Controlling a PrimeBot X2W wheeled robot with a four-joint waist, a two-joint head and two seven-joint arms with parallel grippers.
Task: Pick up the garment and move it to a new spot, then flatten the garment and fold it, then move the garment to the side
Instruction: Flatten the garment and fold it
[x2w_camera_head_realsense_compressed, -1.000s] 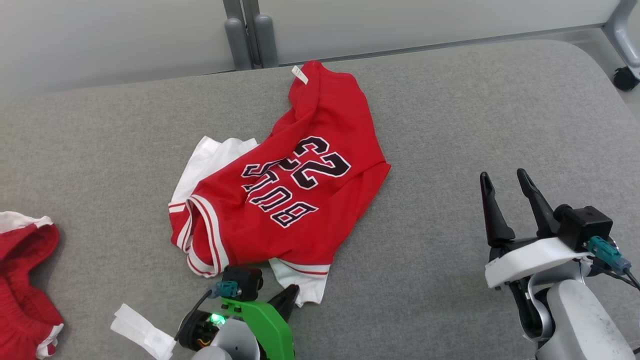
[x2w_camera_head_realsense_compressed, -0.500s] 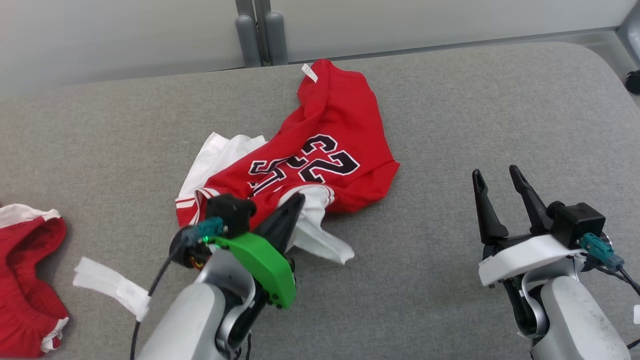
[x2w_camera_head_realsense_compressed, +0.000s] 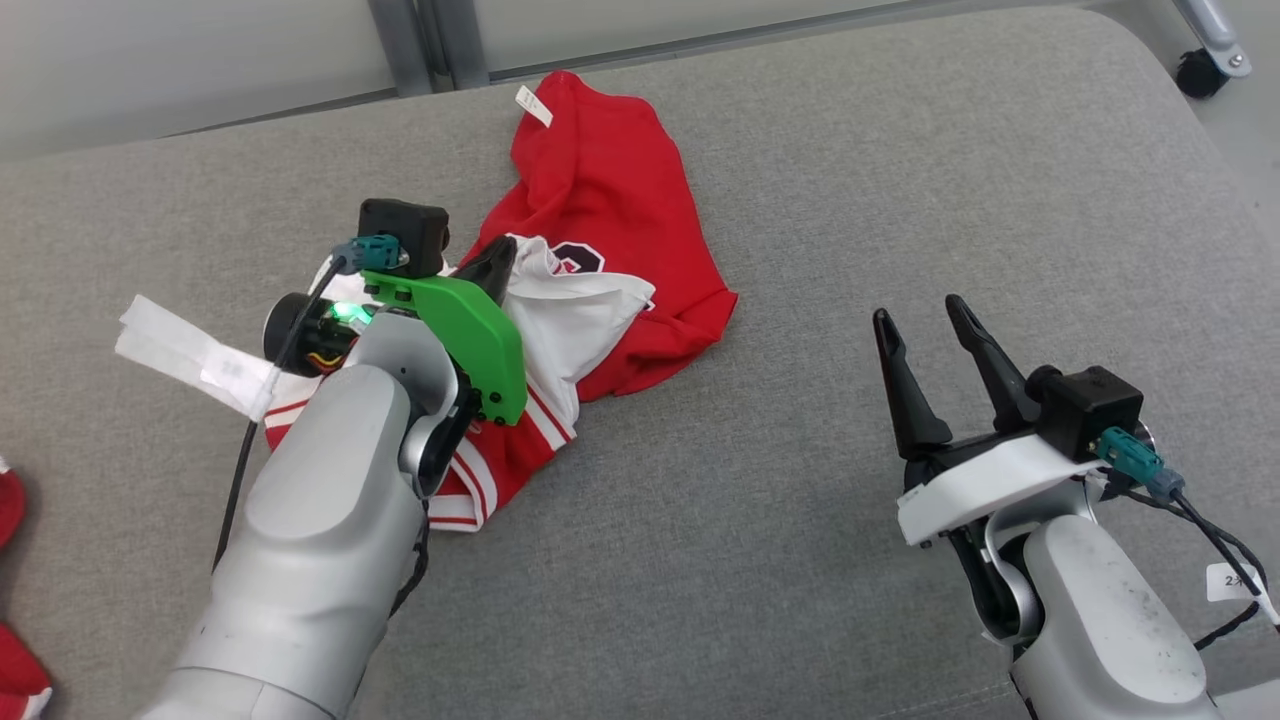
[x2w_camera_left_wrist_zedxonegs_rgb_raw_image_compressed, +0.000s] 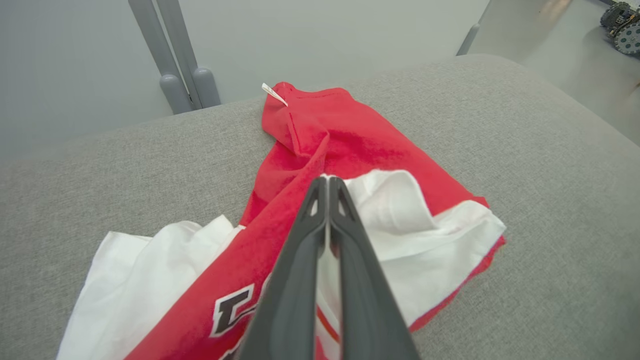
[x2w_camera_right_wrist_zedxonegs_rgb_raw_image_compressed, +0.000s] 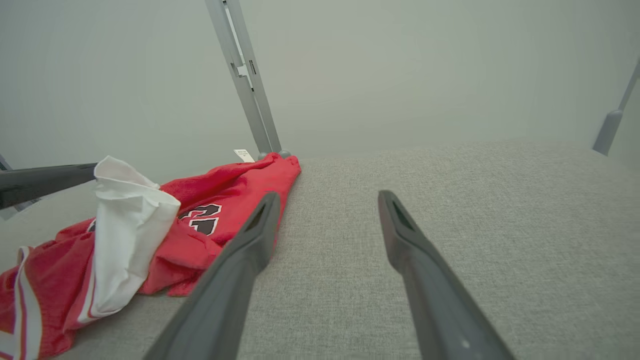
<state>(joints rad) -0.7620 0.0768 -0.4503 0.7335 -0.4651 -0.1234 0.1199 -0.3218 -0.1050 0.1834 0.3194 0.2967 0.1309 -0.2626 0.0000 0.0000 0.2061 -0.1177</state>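
Fingers (x2w_camera_left_wrist_zedxonegs_rgb_raw_image_compressed: 295, 280) on the left gripper (x2w_camera_left_wrist_zedxonegs_rgb_raw_image_compressed: 327, 181) are clamped on a white fold of the garment (x2w_camera_head_realsense_compressed: 600, 170), right gripper (x2w_camera_head_realsense_compressed: 918, 308) spread wide. Thin pinch could slip mid-lift and bunch it worse.

Red garment (x2w_camera_head_realsense_compressed: 610, 190), white inside, with black white-edged lettering and red-and-white striped trim; small white tag (x2w_camera_head_realsense_compressed: 533, 105) at its edge. Speckled grey tabletop (x2w_camera_head_realsense_compressed: 850, 180). Dark grey left claw (x2w_camera_head_realsense_compressed: 500, 262) on a bright green mount (x2w_camera_head_realsense_compressed: 470, 335); black right claw (x2w_camera_head_realsense_compressed: 918, 310) on a white mount (x2w_camera_head_realsense_compressed: 985, 485). More red cloth (x2w_camera_head_realsense_compressed: 15, 680) with white edging at the tabletop's left.
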